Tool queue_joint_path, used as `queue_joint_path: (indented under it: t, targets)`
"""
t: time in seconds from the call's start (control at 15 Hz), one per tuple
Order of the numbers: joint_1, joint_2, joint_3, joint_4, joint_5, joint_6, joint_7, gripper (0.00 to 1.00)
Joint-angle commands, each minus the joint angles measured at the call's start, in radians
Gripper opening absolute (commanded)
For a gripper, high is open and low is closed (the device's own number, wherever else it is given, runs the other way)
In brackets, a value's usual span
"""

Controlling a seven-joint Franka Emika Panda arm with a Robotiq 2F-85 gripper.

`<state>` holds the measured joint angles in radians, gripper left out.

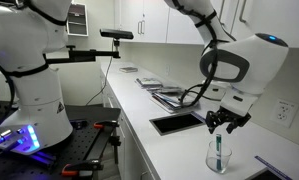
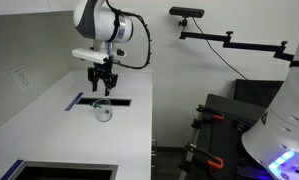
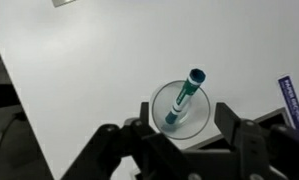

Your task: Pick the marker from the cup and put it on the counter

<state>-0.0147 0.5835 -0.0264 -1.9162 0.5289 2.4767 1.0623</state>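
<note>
The clear cup (image 3: 182,108) stands upright on the white counter (image 3: 79,70), with the green-teal marker (image 3: 185,95) leaning inside it. In the wrist view my gripper (image 3: 185,135) is open, its two dark fingers spread either side of the cup and above it. In both exterior views the gripper (image 1: 222,122) (image 2: 101,88) hangs straight over the cup (image 1: 218,156) (image 2: 103,111), and the marker (image 1: 219,148) stands in it. The fingers do not touch the marker.
A dark rectangular recess (image 1: 176,123) (image 2: 89,101) lies in the counter beside the cup. Papers and a tray (image 1: 159,88) sit farther along the counter. A wall outlet (image 1: 285,111) is behind the cup. A camera boom (image 2: 224,38) and another robot base (image 1: 29,90) stand off the counter.
</note>
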Motion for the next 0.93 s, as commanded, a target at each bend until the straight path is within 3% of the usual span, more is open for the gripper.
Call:
queue_joint_path:
  t: [0.0, 0.27, 0.87]
  targets:
    - [-0.012, 0.080, -0.008, 0.100, 0.031, -0.064, 0.043, 0.68]
    - [-0.024, 0.133, -0.005, 0.149, 0.042, -0.083, 0.058, 0.44]
    - [-0.024, 0.210, -0.005, 0.225, 0.043, -0.129, 0.102, 0.36]
